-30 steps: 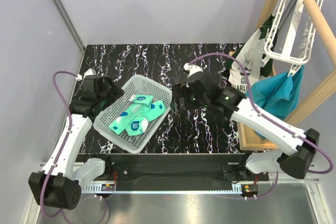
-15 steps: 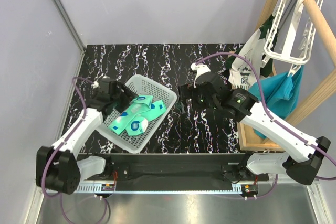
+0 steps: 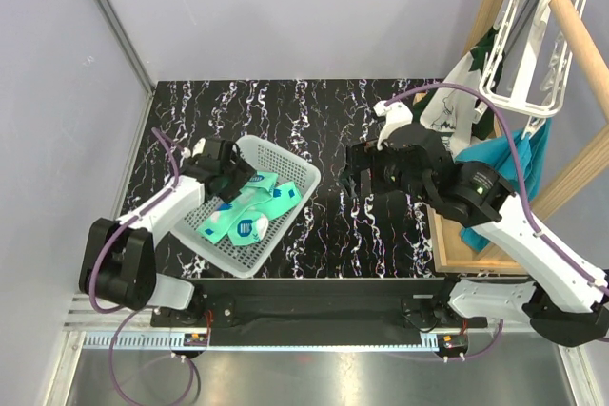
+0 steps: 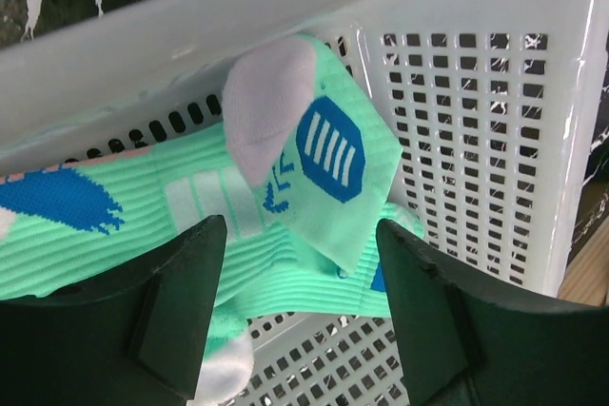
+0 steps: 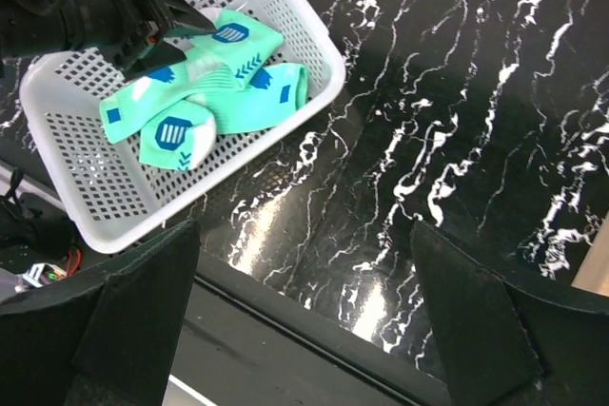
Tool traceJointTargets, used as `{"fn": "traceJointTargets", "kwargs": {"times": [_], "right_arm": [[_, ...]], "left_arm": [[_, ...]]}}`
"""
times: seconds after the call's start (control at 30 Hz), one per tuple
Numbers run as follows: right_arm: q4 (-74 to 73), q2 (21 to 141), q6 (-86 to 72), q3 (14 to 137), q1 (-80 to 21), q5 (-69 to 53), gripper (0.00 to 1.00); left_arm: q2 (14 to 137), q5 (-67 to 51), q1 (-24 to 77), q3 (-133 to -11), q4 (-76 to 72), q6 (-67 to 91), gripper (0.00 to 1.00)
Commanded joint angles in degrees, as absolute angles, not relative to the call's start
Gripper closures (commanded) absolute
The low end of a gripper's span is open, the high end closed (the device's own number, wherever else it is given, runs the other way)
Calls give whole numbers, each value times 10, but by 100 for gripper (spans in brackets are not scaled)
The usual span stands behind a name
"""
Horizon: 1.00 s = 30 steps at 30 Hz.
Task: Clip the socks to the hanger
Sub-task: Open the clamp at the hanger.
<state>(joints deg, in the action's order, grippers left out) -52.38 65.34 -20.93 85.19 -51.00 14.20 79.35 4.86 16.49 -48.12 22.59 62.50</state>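
The left gripper (image 4: 300, 235) is seen with its jaws set well apart, straddling the folded top of the mint-green socks (image 4: 314, 149). No pinch on the fabric is shown, so nothing is judged to be held yet. That spread is presumably kept so that a single sock can be taken between the fingers once they are lowered. The socks are heaped together inside the white mesh basket (image 3: 285, 154), which is set on the left half of the black marbled table (image 3: 285, 106). The right gripper (image 5: 304, 230) is held wide open and empty above bare table just right of the basket. From there the basket and the other gripper are kept in its wrist view, probably in readiness to receive a sock. The white plastic hanger (image 3: 528, 45) is hung by its hook from the wooden pole rack (image 3: 571, 16) at the far right. It is well apart from the socks, with a darker teal cloth (image 3: 495, 173) draped below it, and no sock is seen clipped to it. Compared with a second ago, the left gripper has been brought from outside the basket's left rim to a place over the socks. The right arm has been raised and drawn rightward. Socks, basket and hanger appear unmoved.
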Motion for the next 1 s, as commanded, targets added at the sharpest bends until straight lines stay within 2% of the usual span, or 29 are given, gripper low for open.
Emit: {"fn": "traceJointTargets", "kwargs": {"times": [0.0,0.1,0.2,0.33,0.4,0.53,0.7,0.83,0.97], "right_arm": [[-539,649,-200,877,-515,178,0],[-569,668,-207,925,-514,210,0],[-612,682,-208,1024,-514,303,0],[-694,713,-209,1144,-514,365,0],[-714,722,-214,1204,-515,389,0],[-760,744,-210,1278,-514,431,3],[-794,767,-190,1366,-514,454,4],[-807,769,-178,1402,-514,459,7],[-796,752,-172,1393,-514,441,14]], "left_arm": [[782,85,174,-510,217,600,29],[747,85,204,-493,182,544,25],[665,41,240,-467,110,493,24],[627,15,321,-487,41,419,24],[628,-39,341,-496,-43,402,24],[684,-69,407,-554,-155,342,23],[825,-98,475,-712,-242,261,22],[918,-132,520,-783,-351,218,34],[1007,-180,539,-854,-451,204,35]]}}
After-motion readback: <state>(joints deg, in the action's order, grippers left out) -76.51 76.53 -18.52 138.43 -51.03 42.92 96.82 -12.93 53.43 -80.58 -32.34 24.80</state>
